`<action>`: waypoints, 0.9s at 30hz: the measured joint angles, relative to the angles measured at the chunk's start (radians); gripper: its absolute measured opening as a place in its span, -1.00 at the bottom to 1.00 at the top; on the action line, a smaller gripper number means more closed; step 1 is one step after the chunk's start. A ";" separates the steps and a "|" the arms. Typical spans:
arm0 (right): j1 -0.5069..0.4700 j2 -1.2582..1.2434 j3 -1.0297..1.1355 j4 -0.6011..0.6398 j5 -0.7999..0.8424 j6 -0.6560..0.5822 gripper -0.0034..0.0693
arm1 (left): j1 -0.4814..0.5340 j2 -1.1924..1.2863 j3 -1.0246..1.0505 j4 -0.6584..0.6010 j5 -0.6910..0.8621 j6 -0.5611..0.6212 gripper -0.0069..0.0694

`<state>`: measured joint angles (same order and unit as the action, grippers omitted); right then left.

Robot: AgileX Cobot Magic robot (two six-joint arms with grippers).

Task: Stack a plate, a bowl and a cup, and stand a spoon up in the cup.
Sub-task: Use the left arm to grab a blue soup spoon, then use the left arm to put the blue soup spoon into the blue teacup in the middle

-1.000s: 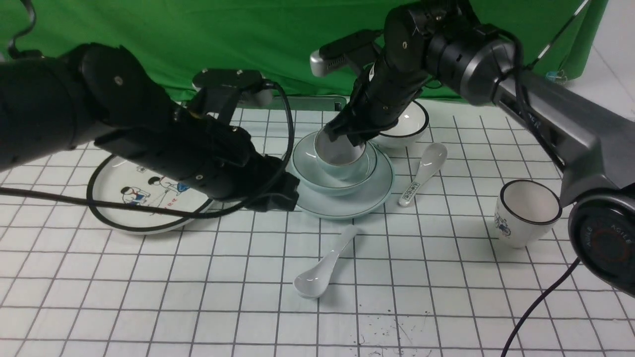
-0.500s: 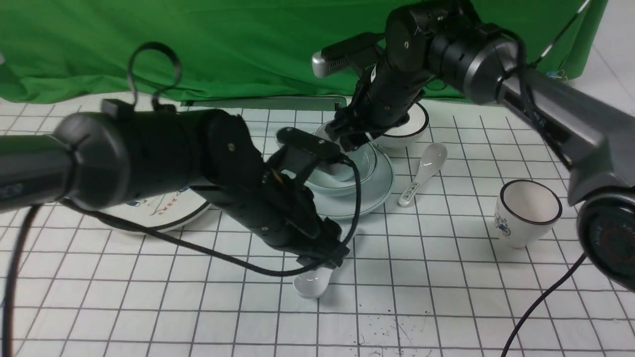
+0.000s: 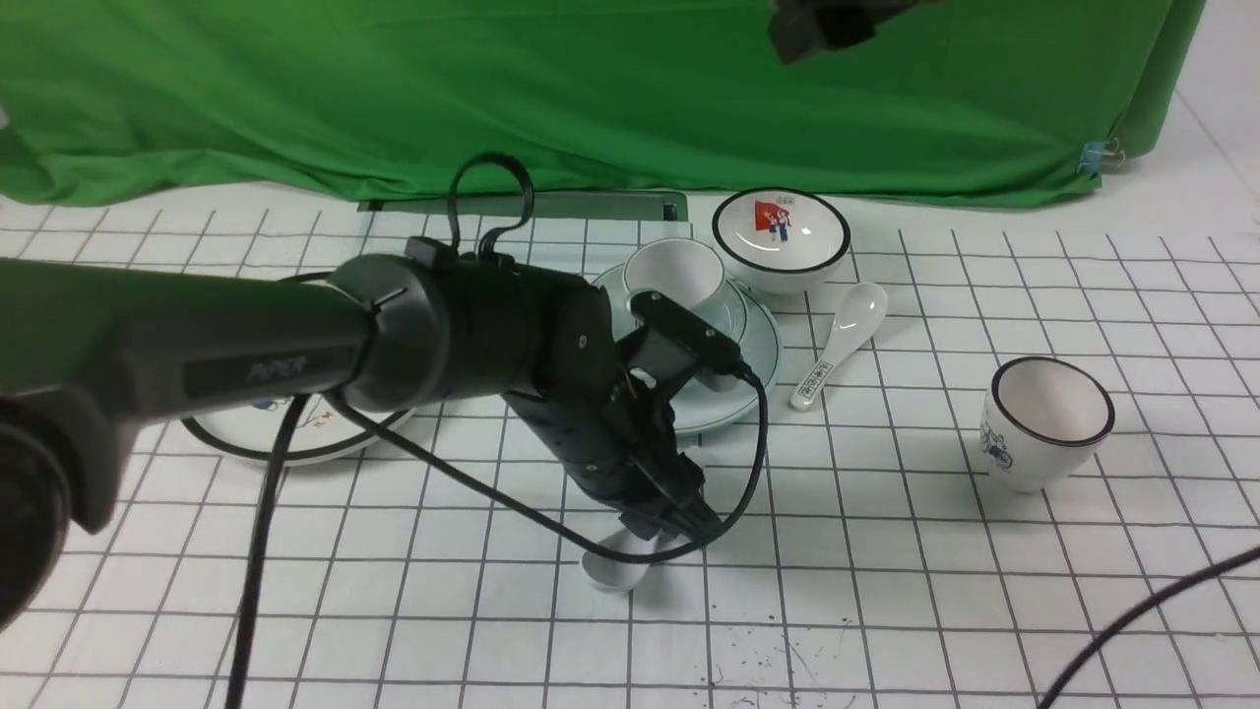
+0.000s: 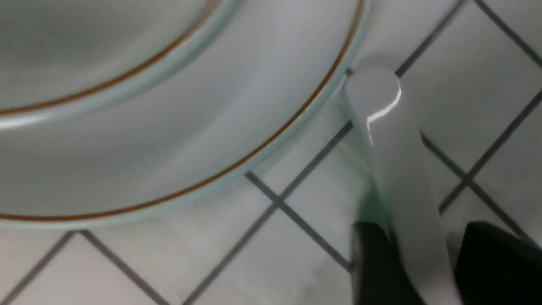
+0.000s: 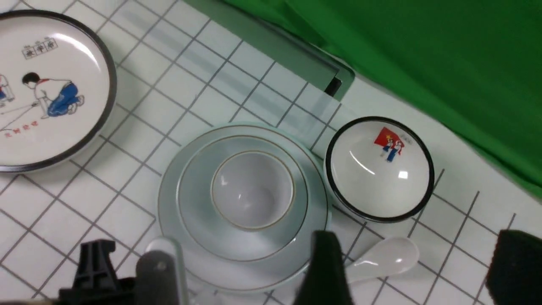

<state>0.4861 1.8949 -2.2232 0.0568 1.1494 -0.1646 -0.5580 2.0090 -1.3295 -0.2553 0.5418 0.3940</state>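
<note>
White spoon (image 4: 406, 169) points its handle tip toward the plate (image 4: 262, 106).

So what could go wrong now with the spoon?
The left gripper's fingers stand on either side of the plain white spoon, so it might slip or twist when lifted. The spoon's handle end lies close beside the bluish-white plate, so it could knock the rim and jiggle the cup.

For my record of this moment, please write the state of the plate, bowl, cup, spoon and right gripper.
Plate: upright, bearing bowl
Bowl: upright, on plate
Cup: upright, in bowl, no spoon inside
Plain spoon: lying between left fingers
Right gripper: open
</note>
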 joint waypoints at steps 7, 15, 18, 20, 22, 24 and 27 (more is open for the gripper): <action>0.000 -0.092 0.031 -0.003 0.064 -0.018 0.51 | 0.000 -0.106 0.001 0.024 -0.007 -0.055 -0.56; 0.000 -0.285 0.270 -0.083 -0.001 -0.022 0.51 | 0.048 -0.303 -0.001 -0.023 -0.521 -0.056 -0.56; 0.000 -0.354 0.410 -0.105 -0.072 -0.009 0.51 | 0.084 -0.252 -0.001 -0.029 -0.725 -0.113 -0.56; 0.000 -0.393 0.508 -0.113 -0.120 -0.005 0.51 | 0.102 -0.188 -0.001 -0.020 -0.823 -0.191 -0.56; 0.000 -0.412 0.570 -0.116 -0.147 -0.001 0.51 | 0.106 -0.146 -0.001 0.002 -0.869 -0.242 -0.56; 0.000 -0.438 0.650 -0.116 -0.182 0.011 0.51 | 0.109 -0.076 0.002 0.097 -0.974 -0.360 -0.56; 0.000 -0.455 0.712 -0.117 -0.200 0.027 0.51 | 0.109 -0.006 0.002 0.312 -1.088 -0.512 -0.56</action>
<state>0.4861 1.4395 -1.5117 -0.0602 0.9490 -0.1376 -0.4489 2.0031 -1.3278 0.0569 -0.5465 -0.1180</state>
